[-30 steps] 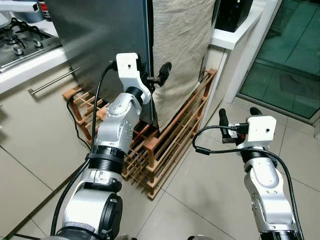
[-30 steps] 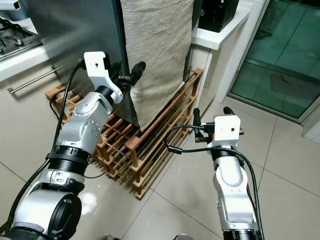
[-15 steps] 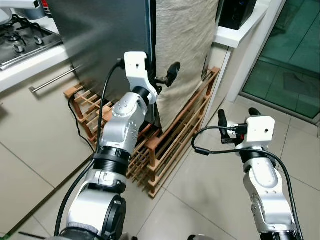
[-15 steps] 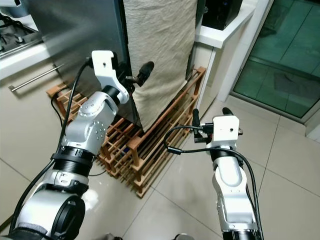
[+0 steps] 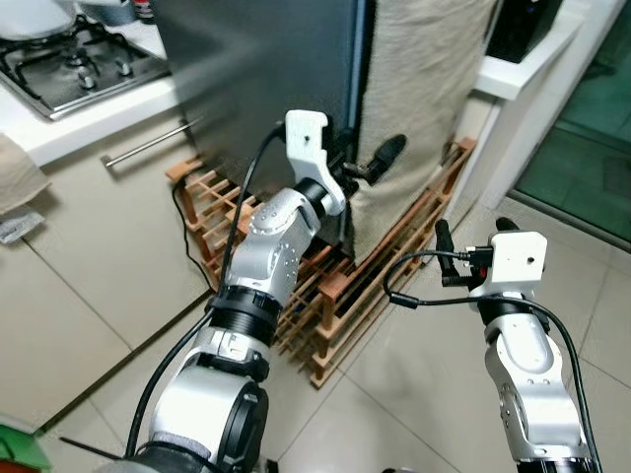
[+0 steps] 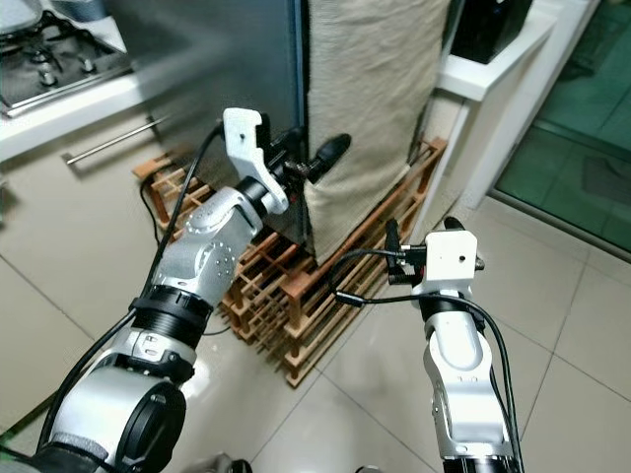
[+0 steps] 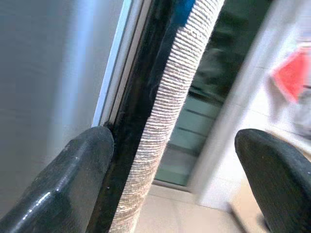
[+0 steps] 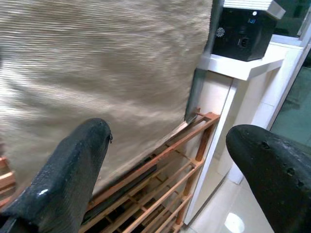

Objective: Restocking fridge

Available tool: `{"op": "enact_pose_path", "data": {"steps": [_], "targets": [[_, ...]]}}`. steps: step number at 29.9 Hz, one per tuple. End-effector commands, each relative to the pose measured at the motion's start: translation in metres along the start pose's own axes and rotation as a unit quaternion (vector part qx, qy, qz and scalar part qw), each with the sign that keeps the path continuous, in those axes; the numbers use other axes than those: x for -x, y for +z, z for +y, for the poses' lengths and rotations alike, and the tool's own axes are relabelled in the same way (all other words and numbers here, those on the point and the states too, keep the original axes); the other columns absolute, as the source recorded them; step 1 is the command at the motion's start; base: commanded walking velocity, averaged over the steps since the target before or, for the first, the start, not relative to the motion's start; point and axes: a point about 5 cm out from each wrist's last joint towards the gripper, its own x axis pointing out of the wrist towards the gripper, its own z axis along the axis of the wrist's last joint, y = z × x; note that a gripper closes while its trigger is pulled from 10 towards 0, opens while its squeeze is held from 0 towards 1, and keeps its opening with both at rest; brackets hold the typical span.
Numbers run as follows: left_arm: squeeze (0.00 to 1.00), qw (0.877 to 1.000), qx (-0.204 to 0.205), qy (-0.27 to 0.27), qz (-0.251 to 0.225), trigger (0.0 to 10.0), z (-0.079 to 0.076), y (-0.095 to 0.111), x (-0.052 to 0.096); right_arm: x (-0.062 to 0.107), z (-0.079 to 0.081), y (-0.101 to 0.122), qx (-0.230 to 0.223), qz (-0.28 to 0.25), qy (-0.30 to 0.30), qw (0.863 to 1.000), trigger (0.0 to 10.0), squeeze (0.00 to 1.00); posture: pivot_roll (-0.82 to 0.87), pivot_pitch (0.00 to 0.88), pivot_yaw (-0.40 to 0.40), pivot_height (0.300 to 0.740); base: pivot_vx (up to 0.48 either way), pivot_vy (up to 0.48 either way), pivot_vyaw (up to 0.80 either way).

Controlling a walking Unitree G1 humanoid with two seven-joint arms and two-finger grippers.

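Open right end effector (image 8: 160,179) faces beige cloth (image 8: 97,73) above wooden rack (image 8: 165,194).

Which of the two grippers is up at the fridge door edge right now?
The left gripper, raised with open fingers straddling the front corner of the fridge beside its beige cloth. The right gripper hangs lower over the floor tiles, away from the fridge.
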Motion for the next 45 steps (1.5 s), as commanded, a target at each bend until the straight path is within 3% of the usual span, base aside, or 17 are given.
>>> {"op": "enact_pose_path", "data": {"steps": [1, 2, 3, 4, 5, 6, 10, 15, 18, 21, 22, 25, 27, 30, 36, 45], "targets": [[0.00, 0.991, 0.037, -0.126, -0.035, 10.0, -0.060, 0.004, -0.029, 0.002, -0.002, -0.001, -0.001, 0.007, 0.002, 1.000, 10.0, 0.05, -0.20, 0.032, 0.042, 0.740, 0.000, 0.000, 0.00], [0.00, 0.986, 0.041, -0.155, -0.040, 10.0, -0.069, 0.005, -0.030, 0.002, -0.002, -0.002, -0.001, 0.008, 0.003, 1.000, 10.0, 0.05, -0.20, 0.030, 0.044, 0.740, 0.000, 0.000, 0.00], [0.00, 0.986, 0.041, -0.155, -0.040, 10.0, -0.069, 0.005, -0.030, 0.002, -0.002, -0.002, -0.001, 0.008, 0.003, 1.000, 10.0, 0.05, -0.20, 0.030, 0.044, 0.740, 0.000, 0.000, 0.00], [0.00, 0.978, 0.055, -0.197, -0.047, 10.0, -0.082, 0.008, -0.029, 0.003, -0.002, -0.003, -0.001, 0.012, 0.005, 1.000, 10.0, 0.05, -0.20, 0.030, 0.045, 0.740, 0.000, 0.000, 0.00], [0.00, 0.978, 0.055, -0.197, -0.047, 10.0, -0.082, 0.008, -0.029, 0.003, -0.002, -0.003, -0.001, 0.012, 0.005, 1.000, 10.0, 0.05, -0.20, 0.030, 0.045, 0.740, 0.000, 0.000, 0.00], [0.00, 0.968, 0.064, -0.234, -0.055, 10.0, -0.093, 0.012, -0.026, 0.006, -0.003, -0.008, -0.001, 0.023, 0.005, 1.000, 10.0, 0.05, -0.21, 0.031, 0.049, 0.740, 0.000, 0.000, 0.00], [0.00, 0.958, 0.084, -0.266, -0.066, 10.0, -0.101, 0.023, -0.022, 0.014, 0.000, -0.020, 0.003, 0.052, 0.022, 0.998, 10.0, 0.05, -0.20, 0.033, 0.053, 0.740, 0.000, 0.000, 0.00], [0.00, 0.954, 0.115, -0.264, -0.082, 10.0, -0.097, 0.042, -0.010, 0.038, 0.006, -0.046, -0.001, 0.127, 0.064, 0.990, 10.0, 0.05, -0.20, 0.032, 0.063, 0.740, 0.000, 0.000, 0.00], [0.00, 0.966, 0.103, -0.227, -0.075, 10.0, -0.077, 0.048, 0.005, 0.050, 0.009, -0.058, -0.028, 0.178, 0.093, 0.979, 10.0, 0.05, -0.20, 0.029, 0.067, 0.740, 0.000, 0.000, 0.00], [0.00, 0.970, 0.095, -0.211, -0.070, 10.0, -0.070, 0.049, 0.010, 0.051, 0.010, -0.059, -0.034, 0.185, 0.100, 0.977, 10.0, 0.05, -0.20, 0.027, 0.070, 0.740, 0.000, 0.000, 0.00], [0.00, 0.985, 0.069, -0.146, -0.056, 10.0, -0.046, 0.047, 0.021, 0.048, 0.015, -0.055, -0.048, 0.179, 0.121, 0.975, 10.0, 0.05, -0.19, 0.023, 0.071, 0.740, 0.000, 0.000, 0.00], [0.00, 0.999, 0.017, 0.009, -0.045, 10.0, 0.000, 0.044, 0.040, 0.038, 0.023, -0.044, -0.057, 0.155, 0.143, 0.976, 10.0, 0.05, -0.17, 0.016, 0.071, 0.740, 0.000, 0.000, 0.00], [0.00, 0.993, -0.010, 0.107, -0.046, 10.0, 0.026, 0.043, 0.053, 0.032, 0.025, -0.039, -0.059, 0.143, 0.148, 0.977, 10.0, 0.05, -0.16, 0.014, 0.069, 0.740, 0.000, 0.000, 0.00], [0.00, 0.971, -0.027, 0.234, -0.052, 10.0, 0.056, 0.042, 0.083, 0.022, 0.026, -0.031, -0.055, 0.122, 0.152, 0.979, 10.0, 0.05, -0.16, 0.010, 0.064, 0.740, 0.000, 0.000, 0.00], [0.00, 0.930, -0.086, 0.353, -0.054, 10.0, 0.074, 0.041, 0.124, 0.004, 0.020, -0.022, -0.033, 0.089, 0.134, 0.986, 10.0, 0.04, -0.13, 0.002, 0.045, 0.740, 0.000, 0.000, 0.00], [0.00, 0.908, -0.119, 0.399, -0.040, 10.0, 0.075, 0.031, 0.131, -0.027, 0.003, -0.023, -0.018, 0.079, 0.093, 0.992, 10.0, 0.03, -0.10, 0.010, 0.045, 0.740, 0.000, 0.000, 0.00]]}}
